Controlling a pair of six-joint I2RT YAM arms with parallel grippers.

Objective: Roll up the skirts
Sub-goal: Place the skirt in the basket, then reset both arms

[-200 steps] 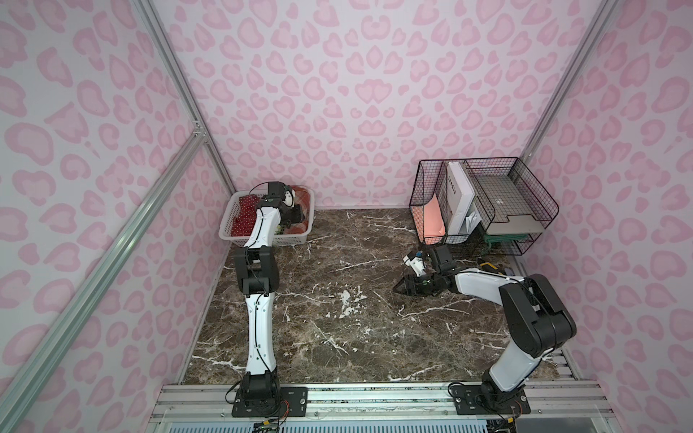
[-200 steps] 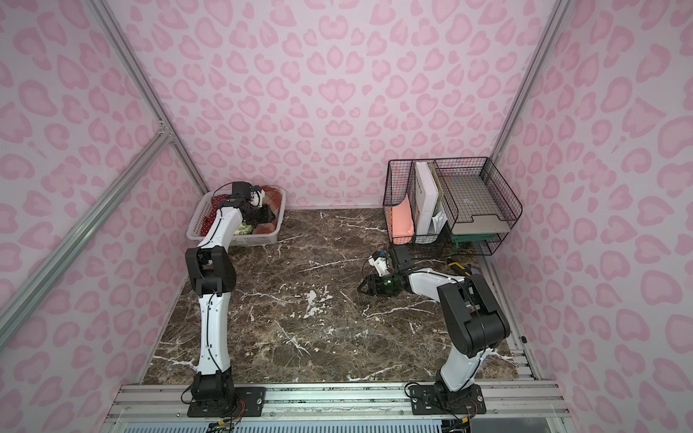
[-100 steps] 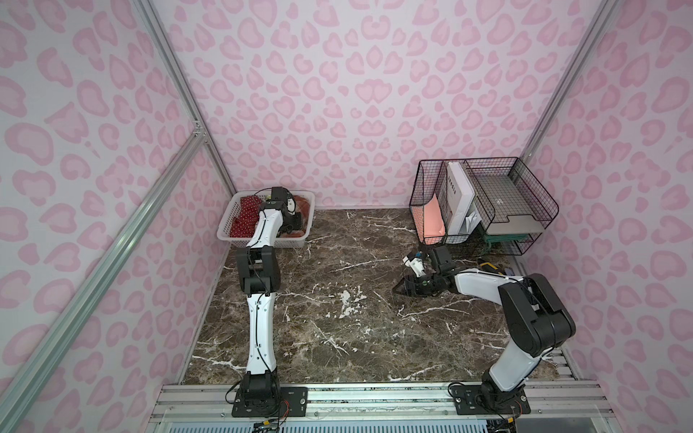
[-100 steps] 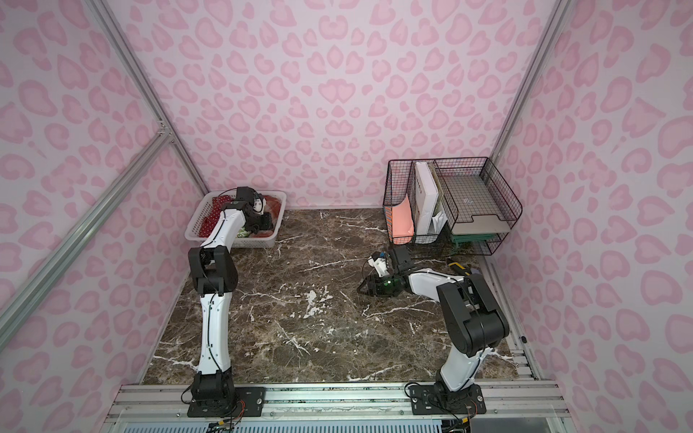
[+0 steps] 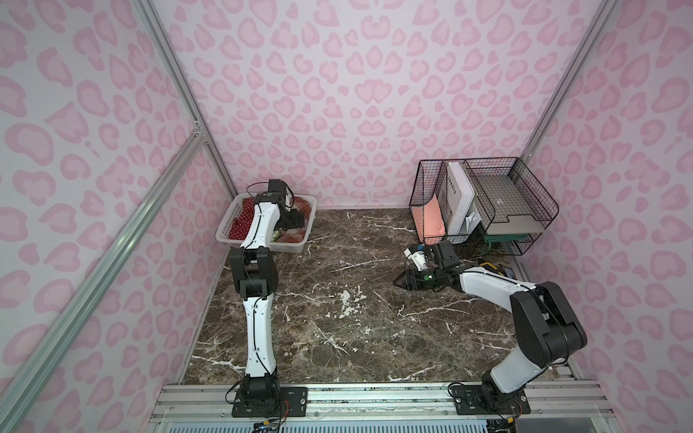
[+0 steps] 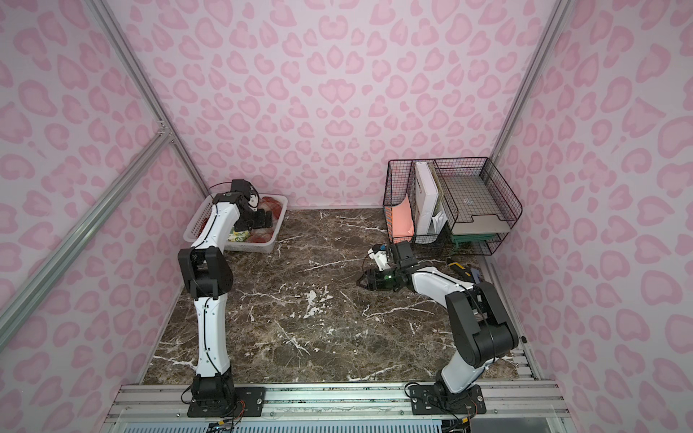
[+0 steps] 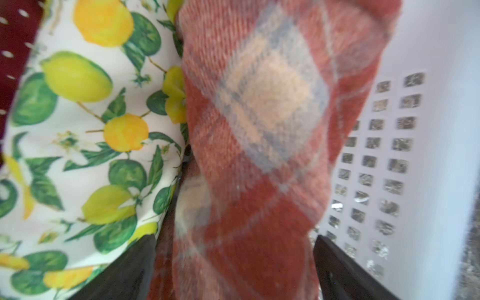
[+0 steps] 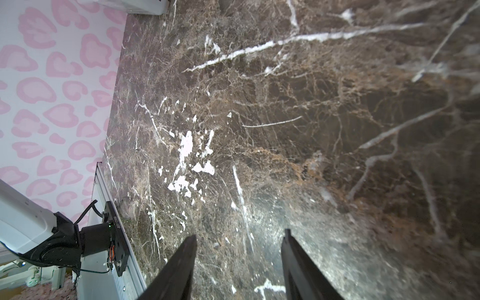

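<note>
We see a veined brown marble tabletop (image 5: 337,318) and, left of centre in both top views, a white perforated plastic basket (image 5: 288,247) holding the three skirts side by side: fuzzy rust plaid skirt (image 7: 259,130), smooth lemon-print skirt (image 7: 91,130), red polka-dot skirt (image 7: 15,39). The left gripper (image 7: 233,237) is spread wide, straddling the plaid; the right gripper (image 8: 240,233), right of centre, is half-spread and empty.

The dotted skirt (image 7: 15,39) is red, the lemon skirt (image 7: 85,130) cream, the plaid skirt (image 7: 259,130) rust-orange.
</note>
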